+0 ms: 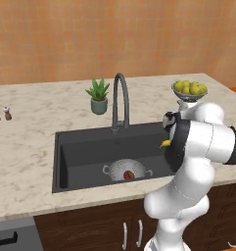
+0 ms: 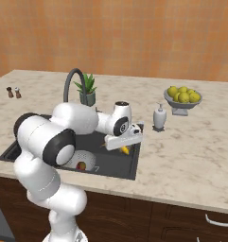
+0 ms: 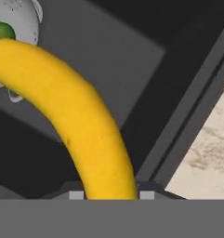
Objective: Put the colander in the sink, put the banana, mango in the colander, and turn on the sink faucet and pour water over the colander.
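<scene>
The silvery colander [image 1: 127, 170] sits on the floor of the dark sink [image 1: 85, 147], with the red mango [image 1: 129, 174] inside it. My gripper [image 2: 125, 146] hangs over the right part of the basin, shut on the yellow banana [image 2: 125, 150]. In the hand view the banana [image 3: 81, 121] curves up from between my fingertips [image 3: 147, 195] toward the colander [image 3: 20, 14] at the top left, where the mango's green side [image 3: 2, 30] peeks out. The dark gooseneck faucet [image 1: 120, 98] stands behind the basin, with no water visible.
A footed bowl of yellow-green fruits [image 1: 189, 89] stands on the counter at the right, with a white soap dispenser [image 2: 159, 117] near the sink's right rim. A potted plant [image 1: 99, 96] is beside the faucet. Two small shakers [image 1: 2, 113] stand far left.
</scene>
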